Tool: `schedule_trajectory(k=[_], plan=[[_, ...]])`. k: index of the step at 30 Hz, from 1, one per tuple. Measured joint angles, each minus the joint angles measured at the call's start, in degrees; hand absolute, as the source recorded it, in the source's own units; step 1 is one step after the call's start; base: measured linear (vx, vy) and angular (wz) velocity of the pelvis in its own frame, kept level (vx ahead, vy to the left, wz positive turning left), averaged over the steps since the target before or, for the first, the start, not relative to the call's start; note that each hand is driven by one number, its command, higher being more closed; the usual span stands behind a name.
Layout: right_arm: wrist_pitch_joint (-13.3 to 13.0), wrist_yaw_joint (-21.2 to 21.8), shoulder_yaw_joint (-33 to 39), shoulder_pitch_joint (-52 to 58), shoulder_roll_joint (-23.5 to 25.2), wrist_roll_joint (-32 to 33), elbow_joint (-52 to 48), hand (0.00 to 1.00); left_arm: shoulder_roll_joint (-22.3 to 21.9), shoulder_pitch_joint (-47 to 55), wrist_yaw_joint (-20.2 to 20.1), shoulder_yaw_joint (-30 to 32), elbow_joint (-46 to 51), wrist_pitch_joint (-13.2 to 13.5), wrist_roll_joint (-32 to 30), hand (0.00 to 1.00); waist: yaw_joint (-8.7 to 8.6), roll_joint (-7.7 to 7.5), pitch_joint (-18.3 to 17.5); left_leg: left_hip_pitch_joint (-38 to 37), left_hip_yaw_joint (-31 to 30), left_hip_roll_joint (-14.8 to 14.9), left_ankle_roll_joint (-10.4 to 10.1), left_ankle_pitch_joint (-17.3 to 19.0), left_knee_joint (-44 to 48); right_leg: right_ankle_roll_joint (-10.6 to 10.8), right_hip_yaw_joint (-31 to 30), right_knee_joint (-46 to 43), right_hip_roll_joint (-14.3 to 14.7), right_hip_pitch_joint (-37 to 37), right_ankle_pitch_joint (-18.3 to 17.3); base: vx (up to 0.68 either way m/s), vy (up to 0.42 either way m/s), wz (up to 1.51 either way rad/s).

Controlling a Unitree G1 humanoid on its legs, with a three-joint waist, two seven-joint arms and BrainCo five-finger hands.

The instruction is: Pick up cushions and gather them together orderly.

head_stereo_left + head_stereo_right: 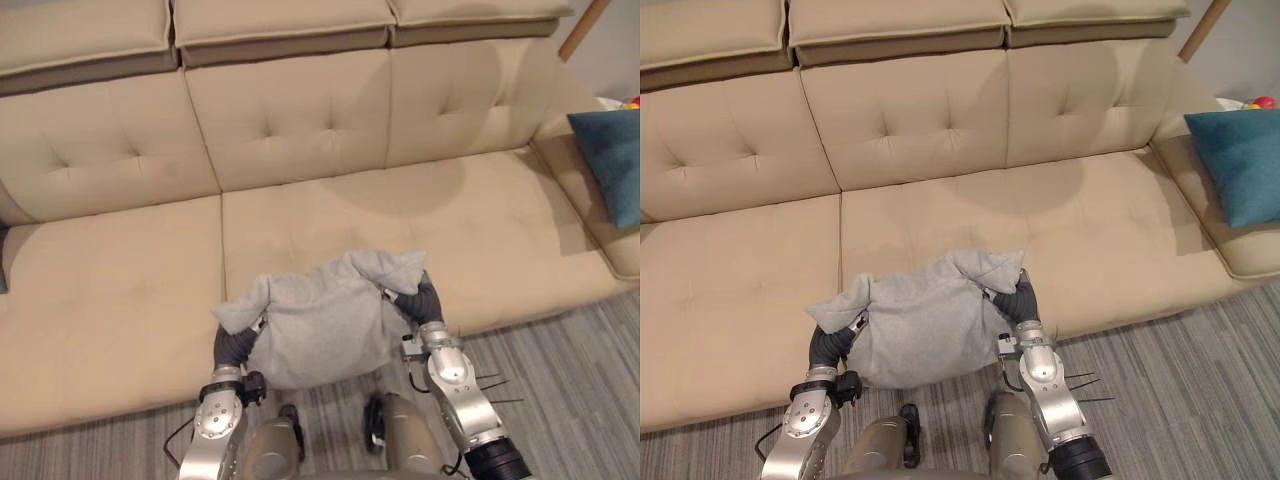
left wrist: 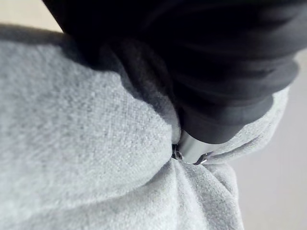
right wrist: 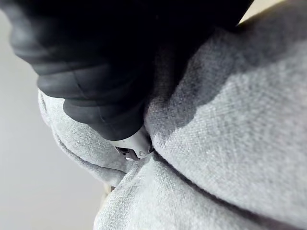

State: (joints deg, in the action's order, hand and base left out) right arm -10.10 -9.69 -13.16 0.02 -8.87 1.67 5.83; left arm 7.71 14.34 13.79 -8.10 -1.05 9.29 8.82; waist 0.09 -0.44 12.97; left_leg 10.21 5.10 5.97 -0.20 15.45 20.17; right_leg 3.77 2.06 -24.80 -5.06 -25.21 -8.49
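Observation:
A light grey cushion (image 1: 320,320) hangs over the front edge of the beige sofa (image 1: 110,290), squeezed between my two hands. My left hand (image 1: 235,345) presses into its left side, and the cloth bunches into a corner just above that hand. Against the right side sits my right hand (image 1: 420,300), below another puckered corner. In the left wrist view the dark cover of the left hand (image 2: 216,72) sinks into the grey cloth (image 2: 72,143). The right hand (image 3: 96,62) is buried the same way in the cushion (image 3: 230,120). A blue cushion (image 1: 612,160) lies on the sofa's far right arm.
The sofa's tufted backrest (image 1: 290,120) runs across the far side. Grey striped carpet (image 1: 560,350) lies in front of the sofa at the right. A wooden pole (image 1: 585,25) leans at the upper right corner.

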Motion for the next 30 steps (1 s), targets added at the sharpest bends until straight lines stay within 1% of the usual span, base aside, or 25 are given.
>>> schedule_trajectory(k=[1,2,3,4,5,6,7,8,9,10,11,13,14,15,16,18,19,21,23,26,27,28,29,30], plan=[[0.03,0.0,0.19,0.52,-0.13,0.01,0.0,1.0,0.1,-0.03,-0.07,-0.17,-0.01,0.0,-0.09,1.0,-0.54,-0.01,-0.01,-0.45,-0.87,-0.19,-0.69,0.4,-0.16,0.51,-1.22,4.66,0.21,0.04,2.37,0.38,-0.207,0.87],[0.14,0.0,0.35,1.51,-0.16,-0.01,-0.02,1.0,0.32,-0.04,-0.23,-0.53,-0.06,0.0,-0.5,1.0,-1.28,-0.49,-0.23,-1.26,-2.6,-1.08,-2.22,1.49,0.23,1.05,-2.65,9.23,-0.04,0.56,6.72,0.37,-0.231,1.06],[0.31,0.04,0.58,2.79,-0.43,0.03,-0.05,1.0,0.05,-0.14,-0.63,-0.84,-0.44,0.0,-0.58,1.0,-1.91,-0.38,-0.26,-2.32,-4.62,-1.4,-3.92,2.74,1.46,-0.54,-3.24,8.39,-0.65,1.44,12.24,0.4,-0.27,1.0],[0.49,0.21,1.03,2.99,-1.39,0.05,-0.06,1.0,-1.55,-0.27,-1.0,-0.81,-1.01,-0.03,-0.61,1.0,-2.06,1.9,-0.56,-2.3,-6.25,0.14,-4.67,3.09,1.75,-1.25,-0.89,6.32,0.23,1.42,10.61,0.34,-0.23,0.86],[0.5,0.67,1.97,3.04,-1.55,0.06,-0.32,1.0,-2.32,-0.68,-1.28,-0.79,-1.12,0.03,-0.61,1.0,-2.14,3.04,-1.26,-1.45,-6.57,1.38,-7.02,1.63,2.32,-2.63,1.11,5.05,0.52,1.21,9.01,0.33,-0.208,0.49],[0.56,0.78,2.36,2.86,-1.6,0.03,-0.37,1.0,-2.85,-1.17,-1.28,-0.73,-1.14,0.08,-0.6,1.0,-2.17,3.33,-1.44,-0.66,-6.29,1.97,-7.47,0.68,3.08,-3.1,1.8,5.02,0.7,1.18,8.71,0.43,-0.292,0.53],[0.62,0.9,3.51,2.61,-1.8,0.02,-0.52,1.0,-3.63,-2.93,-1.4,-0.6,-1.5,0.09,-0.58,1.0,-1.65,3.49,-1.53,1.85,-3.9,3.66,-7.88,-1.44,6.5,-3.88,3.37,6.39,1.1,2.13,8.22,0.37,-0.283,0.43],[0.67,0.89,4.55,2.62,-1.9,0.03,-0.54,1.0,-4.34,-4.38,-1.65,-0.59,-2.28,0.08,-0.55,1.0,-1.54,3.49,-1.53,3.37,-0.56,5.1,-6.95,-3.15,9.19,-4.19,4.42,8.33,1.44,3.69,8.29,0.33,-0.264,0.43],[0.7,0.88,4.93,2.64,-1.99,0.03,-0.55,1.0,-4.64,-4.59,-1.89,-0.63,-2.83,0.08,-0.54,1.0,-1.56,3.49,-1.53,3.85,1.21,5.75,-6.19,-3.68,10.16,-4.44,4.87,9.57,1.64,4.82,8.42,0.23,-0.146,0.38],[0.73,0.84,5.85,2.63,-2.21,0.03,-0.83,1.0,-4.97,-6.13,-2.61,-0.79,-4.41,0.07,-0.52,1.0,-1.63,3.49,-1.53,4.27,4.27,6.66,-5.4,-3.61,11.1,-4.82,5.78,12.35,1.76,7.43,8.64,0.17,-0.066,0.31],[0.77,0.62,6.65,2.61,-2.24,0.0,-1.87,1.0,-5.05,-6.89,-2.84,-0.99,-5.17,0.08,-0.54,1.0,-1.55,3.49,-1.54,4.66,6.46,6.82,-4.38,-2.94,10.8,-5.03,6.18,13.9,1.58,8.62,8.82,0.15,-0.032,0.3],[0.72,-0.14,7.05,2.21,-2.35,-0.02,-3.69,1.0,-5.16,-7.54,-3.63,-0.94,-5.39,0.09,-0.54,1.0,-1.76,3.51,-1.55,6.2,8.86,6.66,-3.68,-2.58,8.47,-4.89,7.08,15.0,0.95,9.0,9.09,0.07,0.046,0.25],[0.72,-0.27,7.84,1.15,-2.35,-0.03,-4.03,1.0,-5.43,-8.16,-3.78,-0.96,-5.38,0.1,-0.56,1.0,-1.62,4.04,-1.87,6.29,10.05,6.49,-2.97,-6.14,2.51,-4.32,7.55,15.65,1.13,8.93,9.45,0.04,0.087,0.12],[0.73,-0.29,8.06,0.71,-2.29,-0.04,-3.94,1.0,-5.48,-8.28,-3.78,-0.96,-5.38,0.13,-0.56,1.0,-1.43,4.33,-2.07,6.22,10.14,6.51,-3.63,-6.59,1.03,-3.95,7.38,16.14,1.61,8.95,9.69,0.03,0.122,0.01],[0.8,-0.29,8.28,0.29,-1.66,-0.05,-4.09,1.0,-5.54,-8.55,-3.77,-1.01,-5.39,0.12,-0.59,1.0,-1.19,4.05,-2.24,5.71,10.22,6.02,-3.99,-6.5,-0.5,-3.16,7.06,17.22,1.32,8.96,10.53,0.02,0.153,0.01],[0.71,-0.26,8.91,-0.63,-0.07,-0.21,-4.76,1.0,-4.91,-8.67,-3.72,-0.94,-5.38,0.12,-0.62,1.0,-0.94,3.73,-2.39,5.06,11.27,3.47,-3.41,-6.96,-3.25,-1.49,5.98,20.22,-0.15,9.36,12.4,0.01,0.165,0.0],[0.71,-0.26,8.87,-0.86,0.29,-0.3,-4.76,1.0,-4.78,-8.55,-3.71,-0.95,-5.38,0.12,-0.62,1.0,-0.88,3.74,-2.4,4.84,11.61,3.09,-3.25,-7.07,-3.48,-1.41,5.58,20.89,-0.41,9.57,12.83,0.0,0.129,-0.19],[0.72,-0.3,8.82,-1.74,1.23,-0.27,-4.68,1.0,-3.78,-9.04,-3.6,-0.93,-5.13,0.12,-0.85,1.0,-0.91,3.69,-2.43,4.7,12.69,2.43,-3.22,-7.08,-3.99,-1.3,3.94,23.51,-0.74,9.99,15.07,-0.02,0.092,-0.24],[0.72,-0.45,8.84,-2.45,1.54,-0.22,-4.25,1.0,-3.3,-9.75,-3.51,-0.96,-5.13,0.11,-1.19,1.0,-1.03,3.68,-2.43,4.95,12.77,2.16,-3.21,-7.09,-4.13,-1.23,3.68,24.37,-0.88,9.91,15.68,-0.04,0.036,-0.13],[0.74,-2.45,8.66,-7.7,1.78,-0.14,-0.29,1.0,-1.75,-13.71,-1.53,-0.88,-5.29,0.05,-2.43,1.0,-1.01,3.6,-2.37,6.28,13.51,2.08,-3.15,-7.04,-4.01,-1.51,2.22,25.2,-0.97,8.34,16.81,-0.09,0.004,-0.21],[0.74,-3.97,8.67,-12.88,1.69,0.02,3.24,1.0,-0.65,-18.34,0.31,-0.68,-6.19,0.06,-2.84,1.0,-0.94,3.52,-2.32,8.5,13.44,2.25,-3.14,-7.04,-3.3,-1.57,1.83,25.26,-1.0,6.48,17.61,-0.15,-0.022,-0.1],[0.74,-4.7,8.69,-15.36,1.69,0.07,4.8,1.0,-0.09,-20.78,1.14,-0.5,-7.08,0.05,-2.88,1.0,-0.94,3.49,-2.29,9.48,13.42,2.38,-3.07,-7.1,-2.89,-1.75,1.74,25.34,-0.93,5.64,18.08,-0.2,-0.045,-0.08],[0.77,-6.25,8.75,-20.8,1.59,0.1,7.85,1.0,1.3,-27.03,2.76,0.21,-10.17,0.04,-2.91,1.0,-1.01,3.35,-1.88,11.26,13.3,2.68,-2.94,-7.21,-1.9,-1.75,1.67,25.81,-0.78,4.55,19.09,-0.17,-0.053,-0.03],[0.77,-6.94,8.75,-23.07,1.56,0.1,9.05,1.0,1.87,-29.62,3.5,0.5,-11.47,0.04,-2.9,1.0,-1.0,3.22,-1.56,11.8,13.28,2.85,-2.92,-7.28,-1.52,-1.95,1.67,26.01,-0.66,4.24,19.5,-0.18,-0.068,-0.03]])
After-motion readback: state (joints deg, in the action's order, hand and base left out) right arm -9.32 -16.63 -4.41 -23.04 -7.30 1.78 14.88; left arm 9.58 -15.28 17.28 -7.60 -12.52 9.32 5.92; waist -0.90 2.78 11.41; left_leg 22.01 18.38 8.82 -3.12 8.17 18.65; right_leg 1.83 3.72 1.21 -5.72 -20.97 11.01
